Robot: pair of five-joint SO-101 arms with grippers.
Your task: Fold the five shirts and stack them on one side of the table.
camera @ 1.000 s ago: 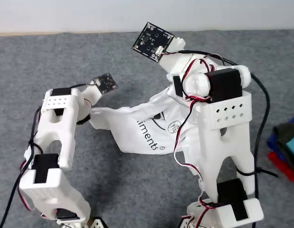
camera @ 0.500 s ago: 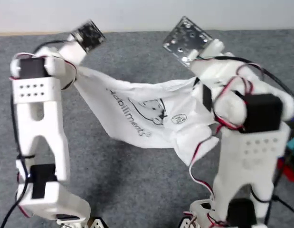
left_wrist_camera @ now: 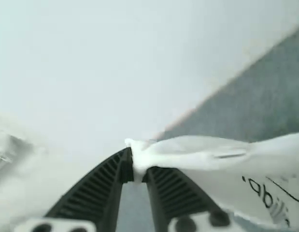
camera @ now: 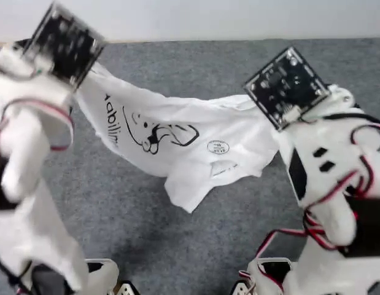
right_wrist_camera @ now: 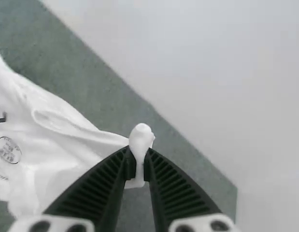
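Shirt [camera: 202,144] hangs between left tool [left_wrist_camera: 135,166] and right tool [right_wrist_camera: 138,162].

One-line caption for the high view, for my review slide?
The left arm and right arm hold a white printed shirt up between them over the grey table.

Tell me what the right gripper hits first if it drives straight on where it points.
Beyond the white shirt pinched in it, the right gripper seems to face the pale wall past the grey table's far edge; depth is unclear.
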